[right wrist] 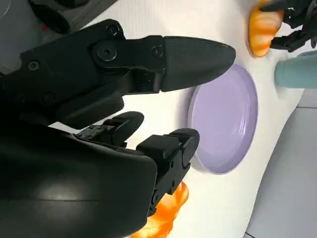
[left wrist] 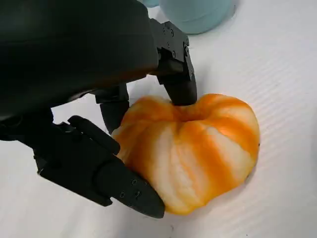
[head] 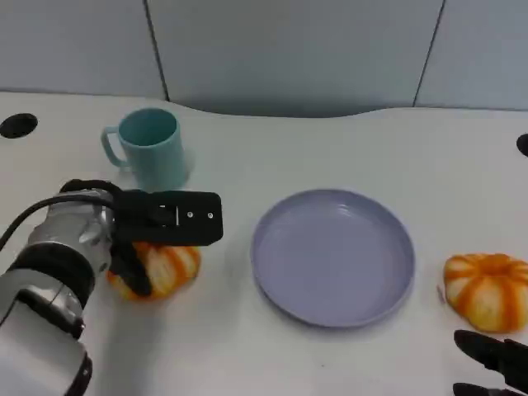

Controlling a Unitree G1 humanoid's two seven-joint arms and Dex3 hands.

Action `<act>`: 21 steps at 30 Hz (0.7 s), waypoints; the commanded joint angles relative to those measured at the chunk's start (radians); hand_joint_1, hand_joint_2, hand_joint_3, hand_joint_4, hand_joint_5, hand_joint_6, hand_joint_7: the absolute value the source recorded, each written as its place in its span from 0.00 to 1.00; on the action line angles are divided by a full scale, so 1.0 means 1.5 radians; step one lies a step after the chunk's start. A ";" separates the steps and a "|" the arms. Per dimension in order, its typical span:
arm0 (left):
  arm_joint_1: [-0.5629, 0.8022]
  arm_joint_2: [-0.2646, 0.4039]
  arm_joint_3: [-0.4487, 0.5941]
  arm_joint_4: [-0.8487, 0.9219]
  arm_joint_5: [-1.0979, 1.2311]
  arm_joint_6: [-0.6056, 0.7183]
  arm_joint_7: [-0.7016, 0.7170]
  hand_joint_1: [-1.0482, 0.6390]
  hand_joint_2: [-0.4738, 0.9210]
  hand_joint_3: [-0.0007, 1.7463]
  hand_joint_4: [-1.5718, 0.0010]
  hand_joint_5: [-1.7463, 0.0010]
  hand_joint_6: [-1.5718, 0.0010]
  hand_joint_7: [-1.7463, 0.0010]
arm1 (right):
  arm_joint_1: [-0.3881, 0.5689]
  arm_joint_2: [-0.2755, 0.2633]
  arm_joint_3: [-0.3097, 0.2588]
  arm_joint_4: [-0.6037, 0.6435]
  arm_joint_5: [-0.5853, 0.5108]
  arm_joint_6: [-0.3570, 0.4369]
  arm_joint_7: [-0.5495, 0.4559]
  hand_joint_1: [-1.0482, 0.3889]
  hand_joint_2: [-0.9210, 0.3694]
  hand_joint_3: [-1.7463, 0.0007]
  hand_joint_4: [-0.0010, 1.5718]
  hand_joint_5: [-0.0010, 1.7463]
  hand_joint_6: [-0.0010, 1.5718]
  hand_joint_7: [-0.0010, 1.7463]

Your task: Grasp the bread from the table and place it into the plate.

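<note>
Left robot hand (head: 153, 239) around bread (head: 169, 268); plate (head: 285, 280) nearby

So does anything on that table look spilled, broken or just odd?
Nothing stands out. The cup is upright, the plate lies flat and bare, and both breads look whole: one under the left robot hand, one right of the plate.

Left forearm (head: 49, 280) — ribbed silver cylinder, black bands, black cable looping in. Left hand (head: 161, 227) — matte black, blocky, small screws. Right hand (right wrist: 124, 124) — black rounded shell, tapered fingers, apparently matching build.
</note>
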 commanded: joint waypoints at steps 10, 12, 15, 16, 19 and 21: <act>0.070 0.001 0.037 0.005 -0.037 -0.041 0.145 0.49 1.00 0.02 0.57 0.01 0.63 0.10 | 0.006 -0.003 -0.007 -0.009 0.009 0.003 0.000 0.36 0.00 0.71 0.41 0.00 0.29 0.00; 0.079 0.006 0.055 -0.001 -0.053 -0.062 0.171 0.49 1.00 0.02 0.49 0.00 0.60 0.02 | 0.006 -0.003 -0.006 -0.009 0.009 0.003 -0.002 0.36 0.00 0.71 0.41 0.00 0.29 0.00; 0.081 0.007 0.060 0.000 -0.055 -0.069 0.178 0.49 1.00 0.02 0.47 0.00 0.59 0.00 | 0.006 -0.003 -0.006 -0.009 0.009 0.002 -0.002 0.37 0.00 0.71 0.41 0.00 0.29 0.00; 0.080 0.013 0.083 -0.012 -0.078 -0.077 0.171 0.49 0.99 0.02 0.46 0.00 0.59 0.00 | 0.005 -0.003 -0.005 -0.007 0.007 0.002 -0.002 0.37 0.00 0.71 0.41 0.00 0.29 0.00; 0.080 0.022 0.120 -0.032 -0.114 -0.089 0.159 0.50 0.98 0.01 0.45 0.00 0.57 0.00 | 0.002 -0.004 -0.004 -0.005 0.005 0.002 -0.003 0.36 0.00 0.71 0.40 0.00 0.29 0.00; 0.078 0.029 0.130 -0.048 -0.126 -0.094 0.150 0.50 0.98 0.01 0.45 0.00 0.57 0.00 | 0.001 -0.002 -0.002 -0.003 0.003 -0.001 -0.004 0.36 0.00 0.71 0.40 0.00 0.29 0.00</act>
